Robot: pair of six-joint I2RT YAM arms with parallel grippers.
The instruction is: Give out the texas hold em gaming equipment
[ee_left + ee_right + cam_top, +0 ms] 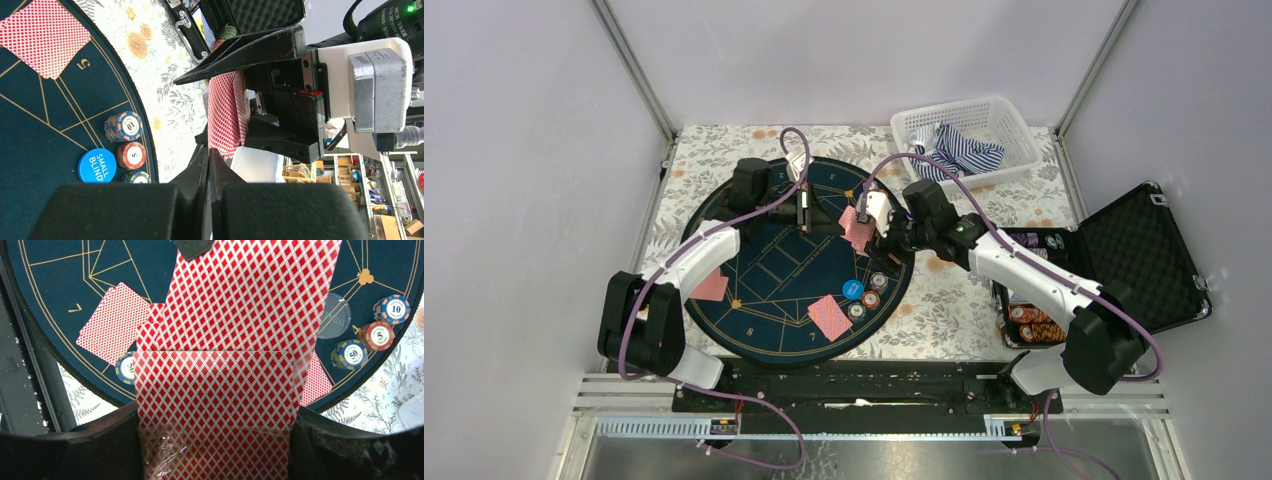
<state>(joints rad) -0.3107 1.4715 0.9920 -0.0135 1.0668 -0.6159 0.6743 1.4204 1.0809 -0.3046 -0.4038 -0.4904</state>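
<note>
Both arms reach over the round navy mat [774, 262], wrists bent inward so the grippers meet near its far right rim. The right gripper [217, 412] clamps a deck of playing cards [215, 390] between its fingers, above the mat. The left gripper [209, 159], fingers pressed together, appears to pinch the far edge of the top card [250, 295], which is slid partway off the deck. Several face-down cards [829, 317] [711, 285] lie on the mat. The blue SMALL BLIND disc [97, 165] sits beside three short stacks of poker chips [123, 126].
</note>
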